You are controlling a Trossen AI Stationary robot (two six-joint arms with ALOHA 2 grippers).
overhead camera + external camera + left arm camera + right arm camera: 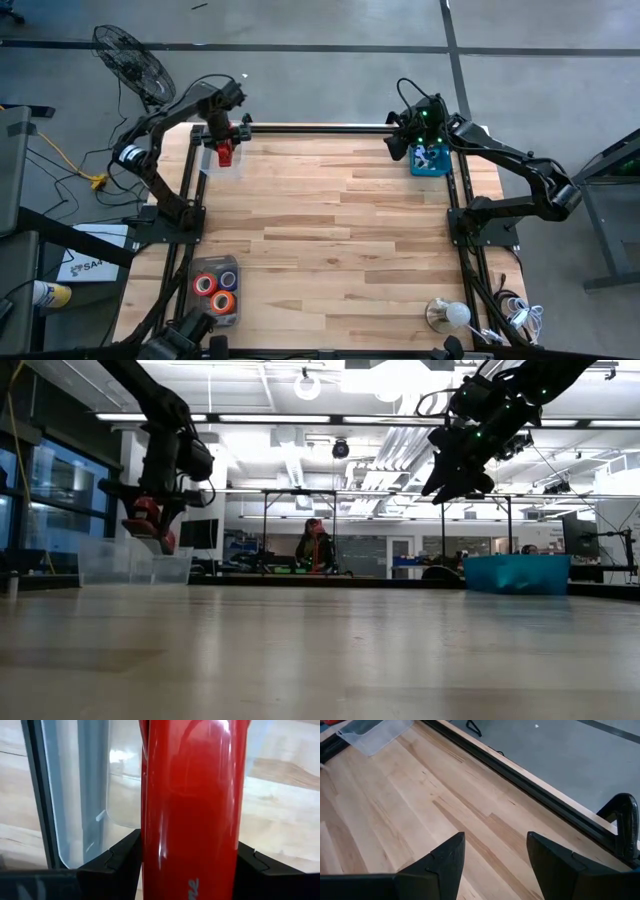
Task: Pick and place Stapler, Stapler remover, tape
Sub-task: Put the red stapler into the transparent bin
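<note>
The bright red stapler (225, 152) hangs in my left gripper (224, 138) over the clear plastic container (214, 160) at the table's far left corner. In the low view the stapler (150, 520) slants down, its lower end just above the container (130, 563). Tape rolls (216, 289) lie in a dark tray near the table's near left edge. My right gripper (400, 140) is open and empty, held high beside the blue bin (431, 158) at the far right; in its wrist view the gripper (496, 865) is over bare wood. No staple remover shows plainly. My left gripper pinches the stapler's long red body (192, 845) between its two fingers (120, 857), one on each long side, lying across it. The fingers come from above, pointing down. The stapler is lifted clear and is held between the fingers, closer to level than upright, over the clear container.
A dark rail (320, 128) runs along the table's far edge. The blue bin (515, 573) holds small pale pieces. A lamp bulb (448, 315) sits at the near right corner. The wooden middle (330, 220) of the table lies between the arms. A person (315, 548) sits in the room behind.
</note>
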